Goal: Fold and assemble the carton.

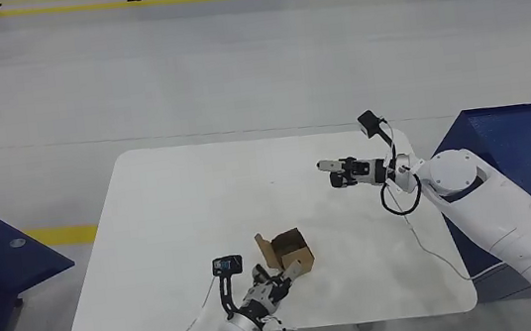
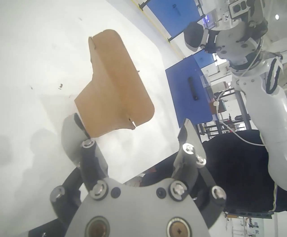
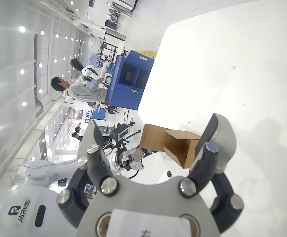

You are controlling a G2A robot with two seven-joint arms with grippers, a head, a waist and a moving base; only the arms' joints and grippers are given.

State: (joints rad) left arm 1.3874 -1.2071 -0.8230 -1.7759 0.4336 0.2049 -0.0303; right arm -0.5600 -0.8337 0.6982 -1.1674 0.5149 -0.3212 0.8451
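Standing upright on the table (image 1: 173,227), the carton (image 1: 289,249) gapes open.

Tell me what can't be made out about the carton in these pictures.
- Top view: the carton is too small to tell which flaps are folded.
- Left wrist view: its own flap hides the body; contact with the left end effector is unclear.
- Right wrist view: the right end effector has a finger covering part of the opening.
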